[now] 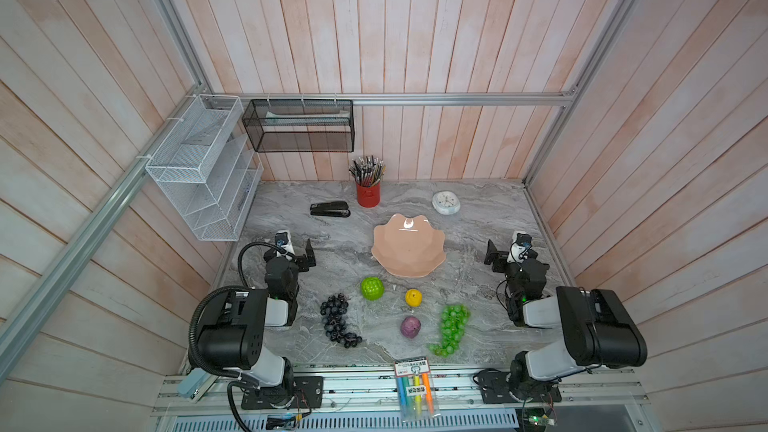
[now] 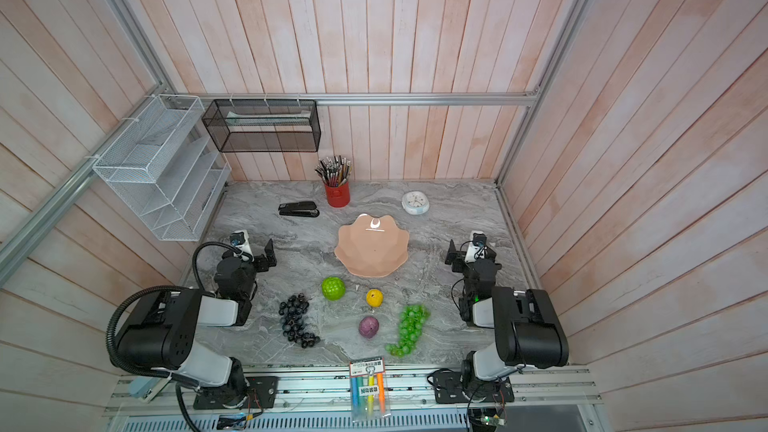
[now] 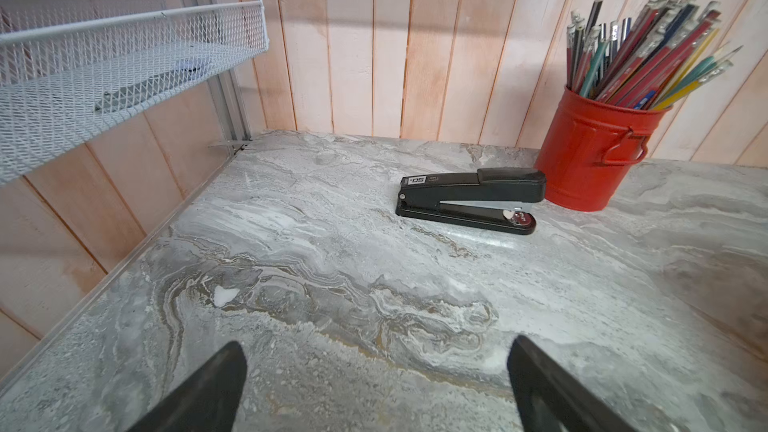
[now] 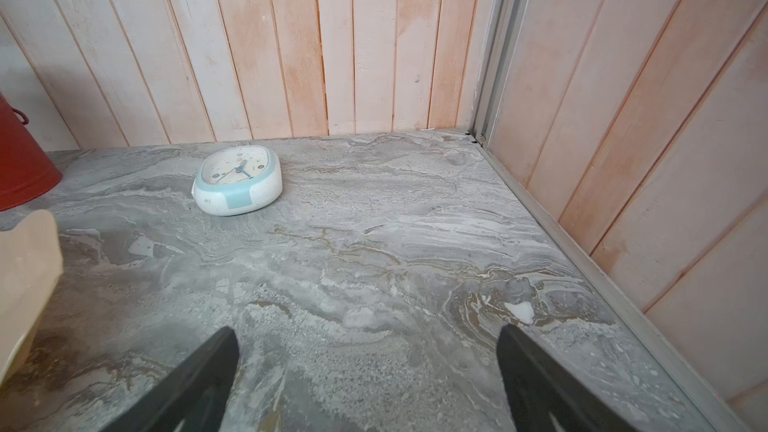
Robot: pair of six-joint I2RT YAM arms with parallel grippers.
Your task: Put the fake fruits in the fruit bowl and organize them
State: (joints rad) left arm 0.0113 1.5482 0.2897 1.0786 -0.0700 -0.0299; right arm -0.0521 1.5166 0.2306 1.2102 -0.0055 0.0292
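The salmon-pink fruit bowl [image 1: 409, 245] [image 2: 372, 247] sits empty mid-table; its rim [image 4: 25, 259] edges into the right wrist view. In front of it on the marble lie the fake fruits: a bumpy lime-green ball [image 1: 372, 288], a yellow fruit [image 1: 413, 297], a purple fruit [image 1: 410, 327], a dark grape bunch [image 1: 337, 320] and a green grape bunch [image 1: 451, 329]. My left gripper [image 1: 298, 250] [image 3: 376, 367] hovers left of the bowl, open and empty. My right gripper [image 1: 503, 253] [image 4: 368, 359] stands right of the bowl, also open and empty.
A red pencil cup [image 1: 368, 193], black stapler [image 1: 330, 209] and white clock [image 1: 446, 202] stand along the back. A marker packet [image 1: 415, 388] lies on the front rail. A white mesh rack [image 1: 199, 168] and black mesh basket [image 1: 299, 126] hang on the walls.
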